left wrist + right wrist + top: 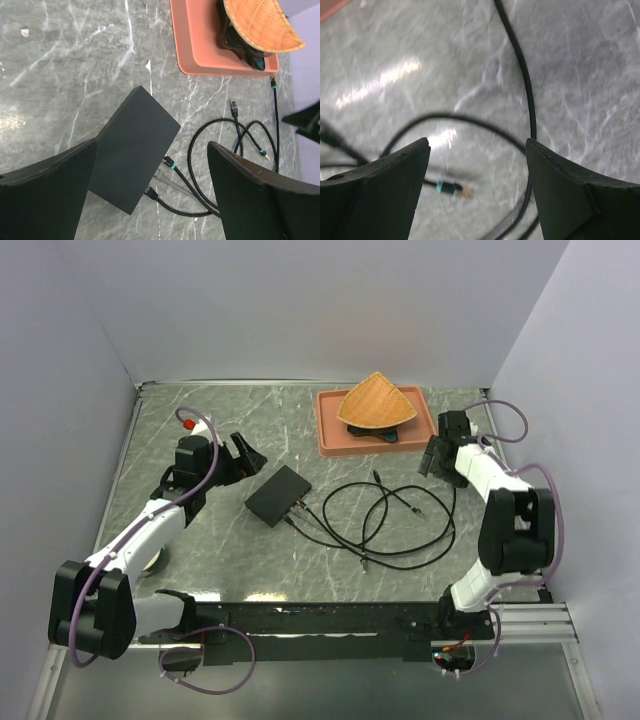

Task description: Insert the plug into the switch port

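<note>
The flat black box (278, 495) lies left of centre on the marble table; it also shows in the left wrist view (132, 150). Its long right edge holds the ports, which face away and do not show. Two cable plugs (169, 161) sit at that edge. Black cables (400, 530) loop to the right, with loose plugs (418, 510) on the table. My left gripper (245, 455) (152, 144) is open and empty, above and left of the box. My right gripper (432, 455) (477, 142) is open and empty above a loose teal-banded plug (451, 189).
A terracotta tray (325, 430) stands at the back, holding a wicker fan-shaped piece (375, 402) over a dark object; both show in the left wrist view (195, 50). Walls close in the table on three sides.
</note>
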